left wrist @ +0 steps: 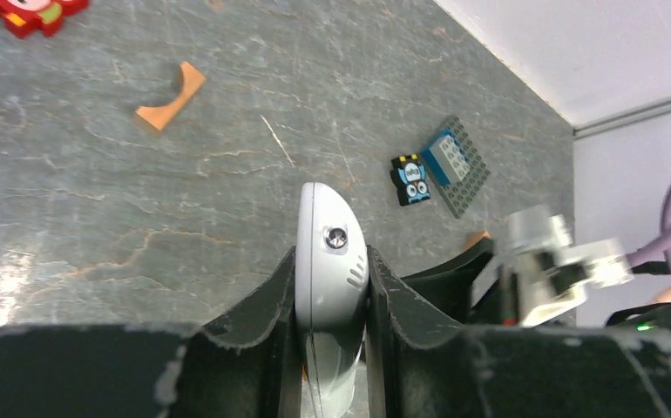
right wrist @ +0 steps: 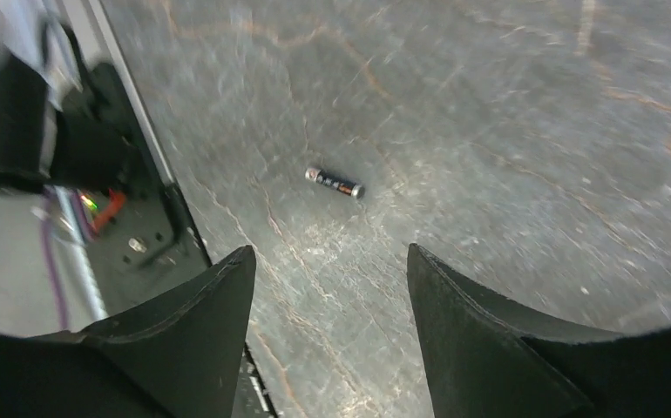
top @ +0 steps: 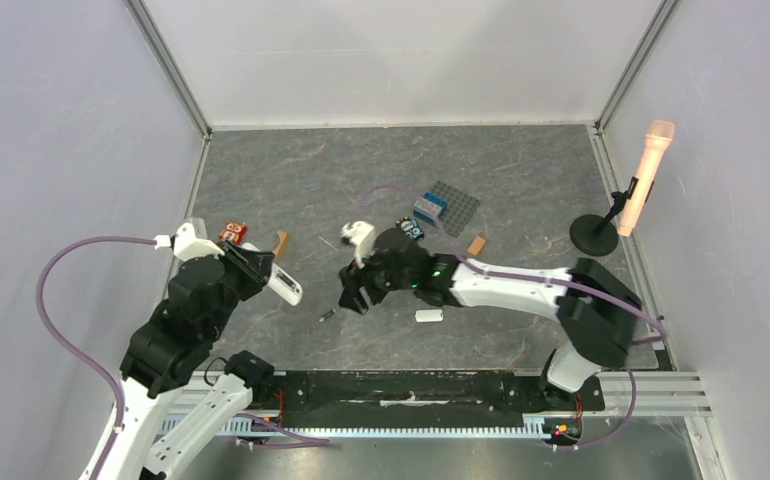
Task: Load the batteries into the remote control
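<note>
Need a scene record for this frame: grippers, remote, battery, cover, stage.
left gripper: shut on the remote control, whose rounded end sticks out past the fingers
right gripper: open, empty, above the table
battery: one in view, lying flat on the table ahead of the right fingers, untouched
other battery: cannot tell where it is
cover piece: white, loose on the table beside the right arm
stage: visible battery not yet picked up
</note>
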